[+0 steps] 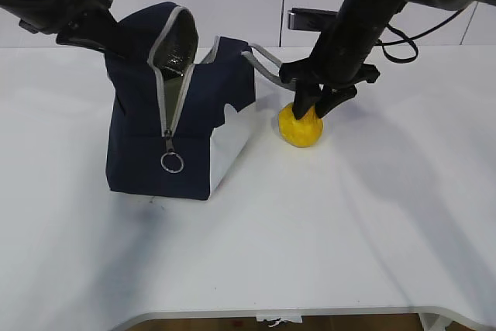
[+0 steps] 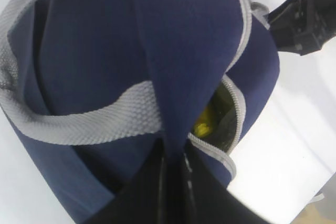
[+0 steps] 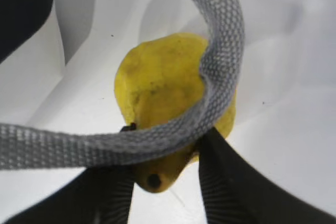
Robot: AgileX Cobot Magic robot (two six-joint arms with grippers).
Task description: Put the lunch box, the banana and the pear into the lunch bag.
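The navy lunch bag (image 1: 186,114) stands on the white table with its zipper open and the foil lining showing. My left gripper (image 1: 124,46) is shut on the fabric at the bag's top (image 2: 176,161). The yellow pear (image 1: 301,125) rests on the table just right of the bag. My right gripper (image 1: 314,106) is closing on the pear's narrow end (image 3: 167,153), one finger on each side. A grey strap (image 3: 220,51) hangs above the pear (image 3: 157,82). A yellow patch (image 2: 202,127) shows inside the bag; I cannot tell whether it is the banana. The lunch box is hidden.
The zipper's ring pull (image 1: 172,162) hangs down the bag's front. The grey strap handle (image 1: 263,63) loops from the bag toward the right arm. White table (image 1: 349,222) stretches in front and to the right, with its front edge near the bottom.
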